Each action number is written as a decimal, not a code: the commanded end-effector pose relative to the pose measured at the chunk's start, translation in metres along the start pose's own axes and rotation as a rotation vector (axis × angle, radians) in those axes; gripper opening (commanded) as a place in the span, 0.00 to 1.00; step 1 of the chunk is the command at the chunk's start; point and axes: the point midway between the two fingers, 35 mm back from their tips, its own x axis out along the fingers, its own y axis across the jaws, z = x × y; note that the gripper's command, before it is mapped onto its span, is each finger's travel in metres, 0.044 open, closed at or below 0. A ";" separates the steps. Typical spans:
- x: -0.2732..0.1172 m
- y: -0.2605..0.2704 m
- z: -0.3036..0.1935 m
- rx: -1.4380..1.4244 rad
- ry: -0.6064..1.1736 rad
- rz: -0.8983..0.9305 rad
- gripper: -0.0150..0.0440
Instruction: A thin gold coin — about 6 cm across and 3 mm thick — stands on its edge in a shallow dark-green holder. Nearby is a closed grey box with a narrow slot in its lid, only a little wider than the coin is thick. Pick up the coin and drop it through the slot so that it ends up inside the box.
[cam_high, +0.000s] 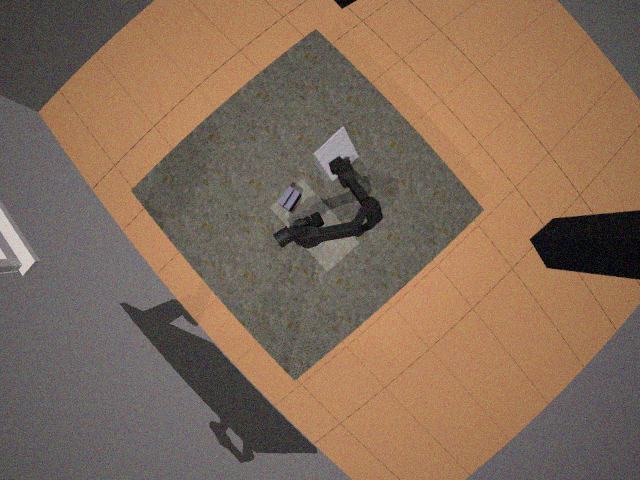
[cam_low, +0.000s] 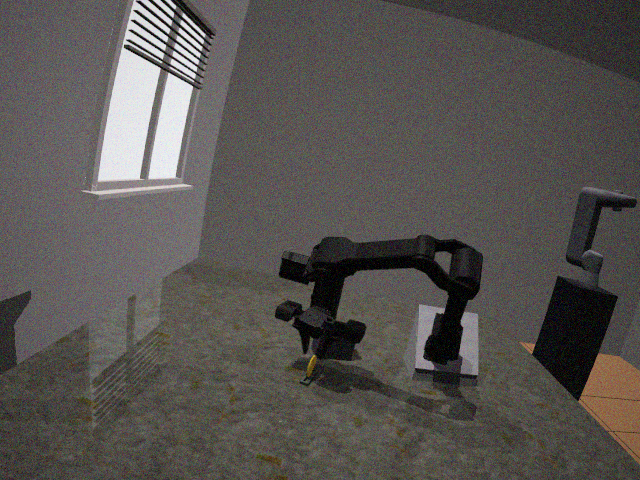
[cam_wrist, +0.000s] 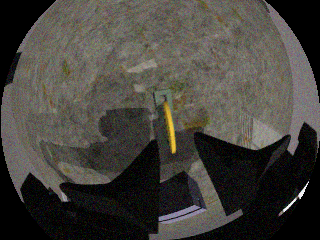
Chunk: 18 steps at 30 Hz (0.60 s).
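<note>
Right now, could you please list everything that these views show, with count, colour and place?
thin round coin: one, gold, on edge in the holder
shallow slotted holder: one, dark green, on the tabletop
closed slotted box: one, grey, near the holder
speckled stone-look tabletop: one, grey-green, under everything listed above
window with slatted blind: one, bright pane, left wall
second arm: one, grey, on a black pedestal, right
square base plate: one, white, under the robot
robot arm: one, black
gripper: one, black, open above the coin

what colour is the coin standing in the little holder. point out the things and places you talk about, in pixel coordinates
The coin (cam_low: 311, 366) (cam_wrist: 171, 129) is golden yellow; the wrist view shows it best.
</note>
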 end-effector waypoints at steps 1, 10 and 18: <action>0.008 0.002 0.000 0.006 -0.004 0.008 0.53; 0.022 0.002 0.000 0.005 -0.005 0.008 0.53; 0.035 0.002 0.001 0.004 -0.007 0.008 0.53</action>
